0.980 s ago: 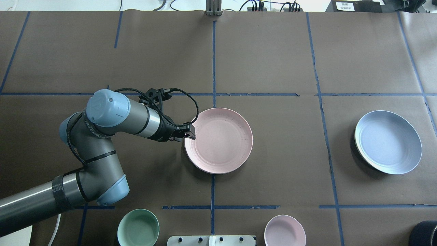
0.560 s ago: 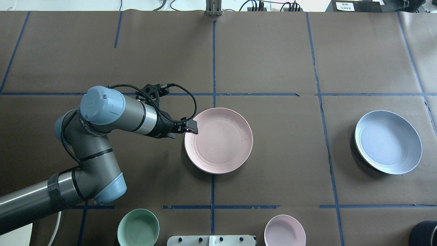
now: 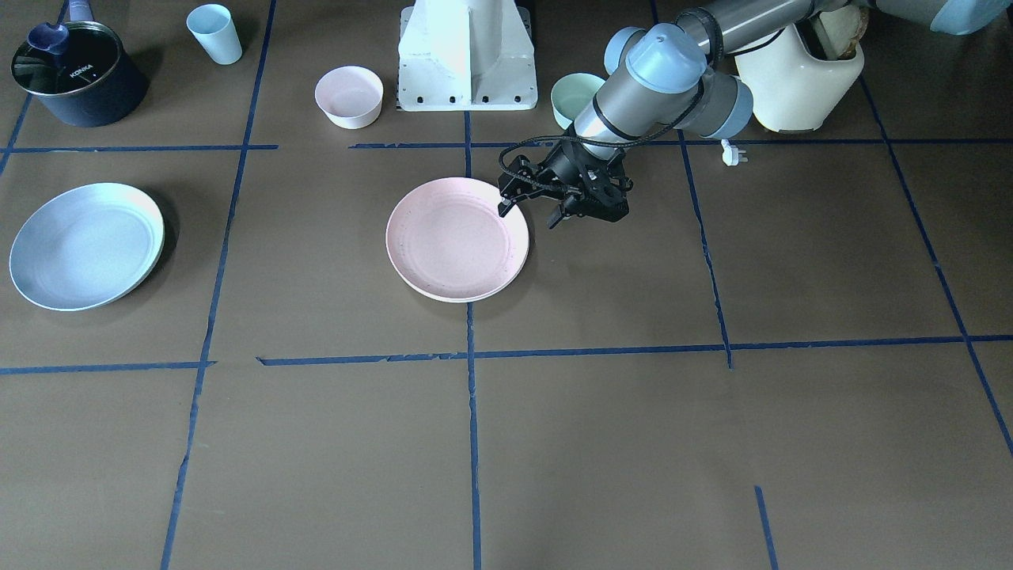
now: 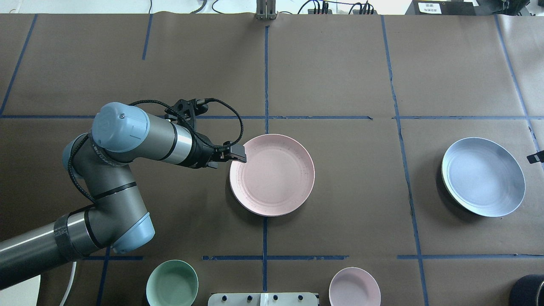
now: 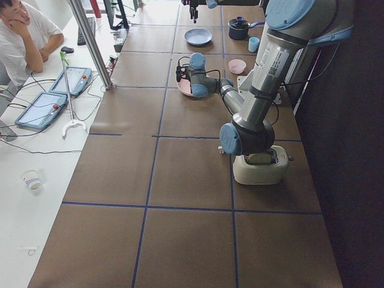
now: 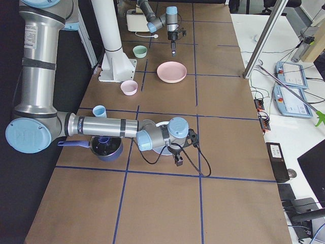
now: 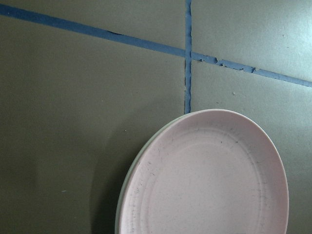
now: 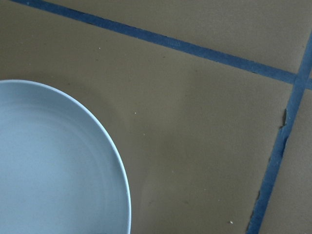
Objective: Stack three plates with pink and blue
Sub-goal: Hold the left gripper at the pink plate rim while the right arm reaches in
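Note:
The pale pink plate (image 4: 272, 174) lies at the table's middle; in the left wrist view (image 7: 209, 180) a pale rim, probably the cream-white plate, shows under its left edge. The pale blue plate (image 4: 483, 176) lies alone at the right and also shows in the right wrist view (image 8: 48, 165). My left gripper (image 4: 239, 155) hovers at the pink plate's left rim, its fingers apart and empty in the front view (image 3: 529, 215). Only a tip of my right gripper (image 4: 535, 157) shows, beside the blue plate's right edge. I cannot tell whether it is open or shut.
A mint bowl (image 4: 172, 282) and a small pink bowl (image 4: 355, 287) stand near the robot base (image 3: 467, 55). A dark pot (image 3: 75, 75), a light blue cup (image 3: 215, 33) and a cream appliance (image 3: 799, 79) stand along the robot's side.
My left gripper has let go of the pink plate's rim and drawn back a little. The left arm has risen a little. A tip of my right gripper has come in by the blue plate.

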### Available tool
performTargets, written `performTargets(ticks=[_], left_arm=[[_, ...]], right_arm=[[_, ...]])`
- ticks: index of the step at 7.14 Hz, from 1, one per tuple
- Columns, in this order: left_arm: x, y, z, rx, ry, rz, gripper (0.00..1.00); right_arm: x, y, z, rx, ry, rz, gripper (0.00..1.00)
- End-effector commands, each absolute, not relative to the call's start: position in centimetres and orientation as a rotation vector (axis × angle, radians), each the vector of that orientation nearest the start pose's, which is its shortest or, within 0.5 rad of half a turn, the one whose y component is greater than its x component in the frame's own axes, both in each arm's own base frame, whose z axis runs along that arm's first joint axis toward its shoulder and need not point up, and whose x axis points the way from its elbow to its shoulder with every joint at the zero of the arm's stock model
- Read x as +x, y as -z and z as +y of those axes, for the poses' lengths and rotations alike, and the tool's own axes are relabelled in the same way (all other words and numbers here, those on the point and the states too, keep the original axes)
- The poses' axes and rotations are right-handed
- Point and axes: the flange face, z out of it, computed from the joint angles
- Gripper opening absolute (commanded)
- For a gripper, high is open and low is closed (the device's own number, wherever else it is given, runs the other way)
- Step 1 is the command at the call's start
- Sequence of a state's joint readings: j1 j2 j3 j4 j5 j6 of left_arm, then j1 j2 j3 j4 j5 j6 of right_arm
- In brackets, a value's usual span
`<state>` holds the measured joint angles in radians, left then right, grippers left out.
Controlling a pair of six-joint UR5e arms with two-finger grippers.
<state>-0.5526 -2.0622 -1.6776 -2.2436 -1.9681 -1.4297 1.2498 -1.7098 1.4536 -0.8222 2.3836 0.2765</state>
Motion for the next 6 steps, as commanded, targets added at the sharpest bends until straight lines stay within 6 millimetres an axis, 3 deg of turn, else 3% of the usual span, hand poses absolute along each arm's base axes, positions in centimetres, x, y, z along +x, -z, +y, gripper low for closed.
performTargets(ticks=[1, 3, 4, 5, 6], left_arm=[[49.57, -24.92, -41.81, 0.106, 0.102, 1.290, 0.90], [49.31, -25.26, -41.63, 0.103, 0.102, 1.288, 0.90], [49.13, -25.19, -41.52, 0.104, 0.101, 1.291, 0.90], [49.13, -25.19, -41.52, 0.104, 0.101, 1.291, 0.90], [49.08, -25.22, -41.49, 0.104, 0.101, 1.291, 0.90]], right_arm=[[-11.93, -69.41, -42.90, 0.167, 0.157, -0.943, 0.99], [-12.46, -70.14, -42.58, 0.148, 0.158, -0.939, 0.95], [-12.60, -70.14, -42.53, 0.143, 0.158, -0.941, 0.64], [-12.63, -69.72, -42.61, 0.152, 0.162, -0.945, 0.18], [-12.67, -69.65, -42.69, 0.153, 0.161, -0.946, 0.05]])
